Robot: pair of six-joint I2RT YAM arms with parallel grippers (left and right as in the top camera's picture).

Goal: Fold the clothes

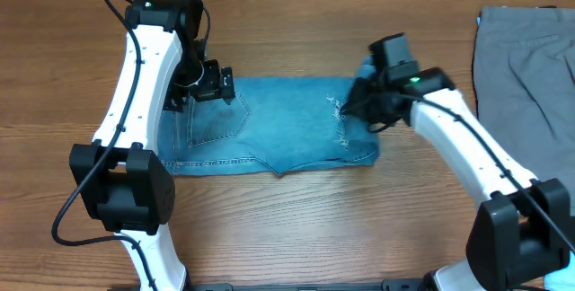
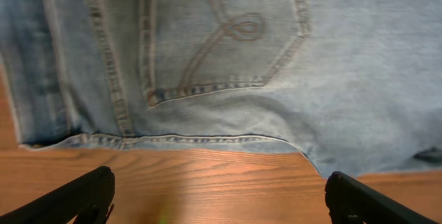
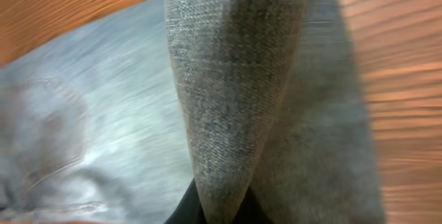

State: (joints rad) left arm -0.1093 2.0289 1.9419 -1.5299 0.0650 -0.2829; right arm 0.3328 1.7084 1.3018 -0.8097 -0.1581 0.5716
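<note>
While the right jaws are pinching a jeans (image 1: 269,129) edge for folding, the left jaws are hovering wide open, empty, high over the other end.

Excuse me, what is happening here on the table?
Two robot arms are folding a pair of jeans on the table. The jeans lie folded over. The right gripper is shut on a raised fold of denim at their right end. The left gripper hangs open beside the back pocket, holding nothing. A grey garment lies apart on the right.
</note>
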